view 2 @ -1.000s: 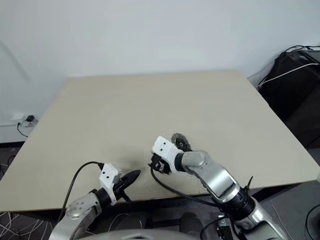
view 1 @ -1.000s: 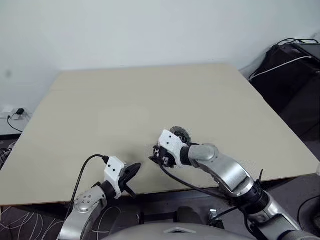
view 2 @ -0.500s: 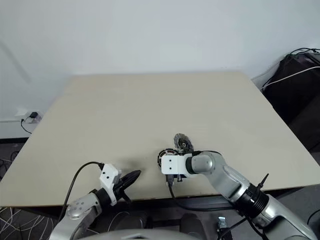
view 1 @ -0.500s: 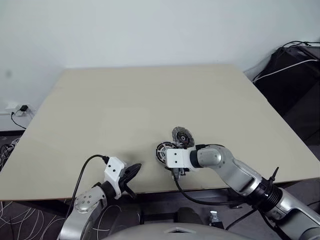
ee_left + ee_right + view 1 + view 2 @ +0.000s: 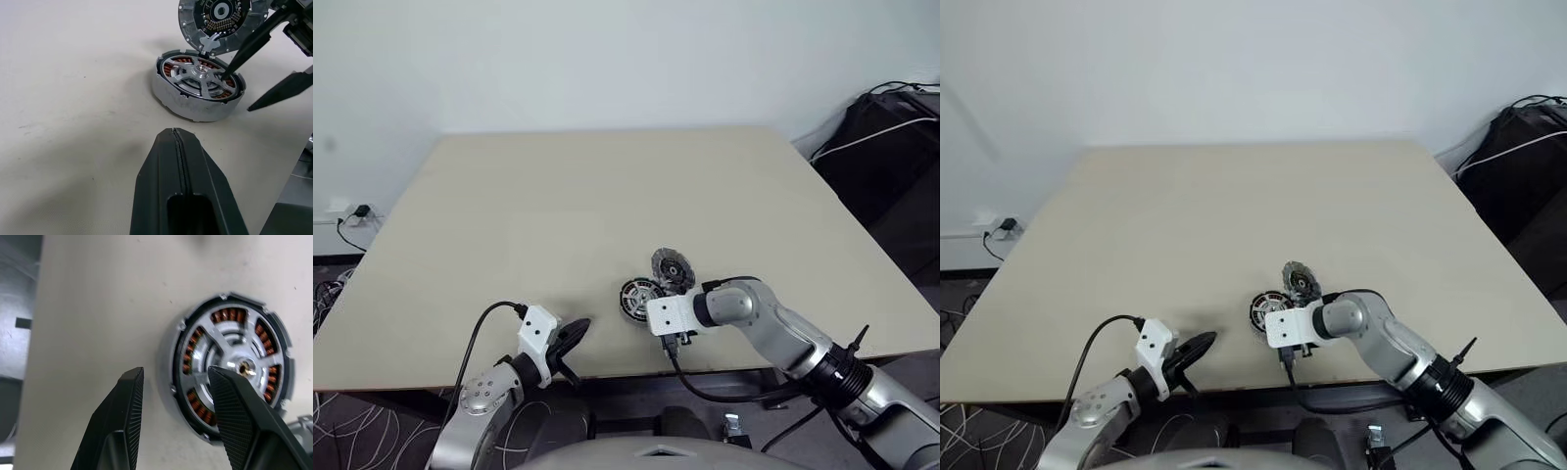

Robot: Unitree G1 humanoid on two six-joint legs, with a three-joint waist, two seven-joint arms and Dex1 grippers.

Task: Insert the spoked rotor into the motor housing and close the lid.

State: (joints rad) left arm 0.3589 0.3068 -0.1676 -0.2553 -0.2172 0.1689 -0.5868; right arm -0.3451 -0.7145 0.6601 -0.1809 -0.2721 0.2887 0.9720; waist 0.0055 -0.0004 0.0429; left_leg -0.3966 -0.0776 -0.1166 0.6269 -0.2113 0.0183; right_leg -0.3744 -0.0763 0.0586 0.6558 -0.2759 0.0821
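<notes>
Working with the right hand (image 5: 173, 377), released and grasping nothing: straddling the near wall of the motor housing (image 5: 171, 98), with one fingertip (image 5: 226, 76) down on the spoked rotor (image 5: 200, 73) and the other outside the wall, clear of it. Judging the spoked rotor already seated, spokes about level with the rim and copper showing through the gaps, directly under that hand on the table (image 5: 73, 73). Leaning just beyond those fingertips, against the far edge of the housing: the lid (image 5: 220, 17), tilted up with its circuit face toward the rotor. Probably down to the closing now. First, press lightly near the hub rather than on a single spoke, to avoid tipping the rotor. Then lift clear, reach past the lid's upper edge and tip it down slowly, keeping fingertips out from beneath. Check for a flush fit all round before letting go. Keep the left hand (image 5: 173, 134) clenched on nothing, parked short of the housing, ready to steady the wall against sliding.
</notes>
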